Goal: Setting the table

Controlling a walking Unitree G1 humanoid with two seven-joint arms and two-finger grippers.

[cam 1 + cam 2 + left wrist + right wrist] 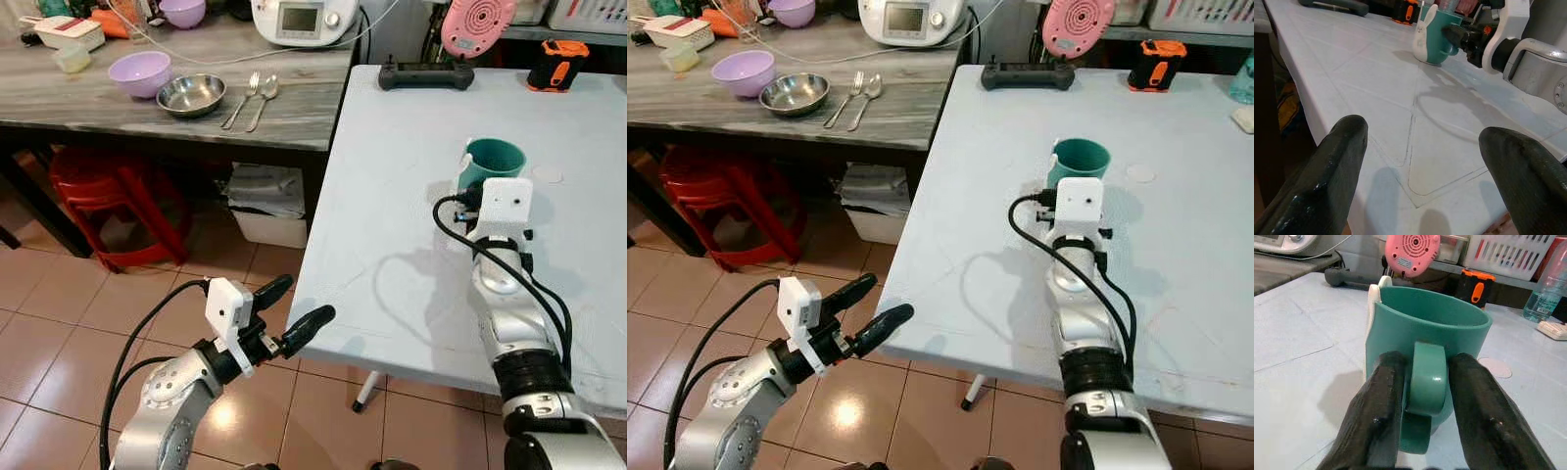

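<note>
One teal mug (1425, 333) on white table (392, 147), right gripper (1425, 396) clasping handle

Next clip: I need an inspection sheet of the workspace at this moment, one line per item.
Surface: white table, teal mug standing upright on it.
Job's things: teal mug with a white rabbit figure on its side; fork, spoon, steel bowl and purple bowl on the grey counter.
Clutter: black controller, orange-black device, pink fan at the table's far edge; a water bottle.
Grippers: right claw closed on the mug's handle; left claw open, off the table's near corner, holding nothing.
Cables: black cable along the right arm; white cord on the counter.
Surroundings: red stool under the counter, tiled floor.
</note>
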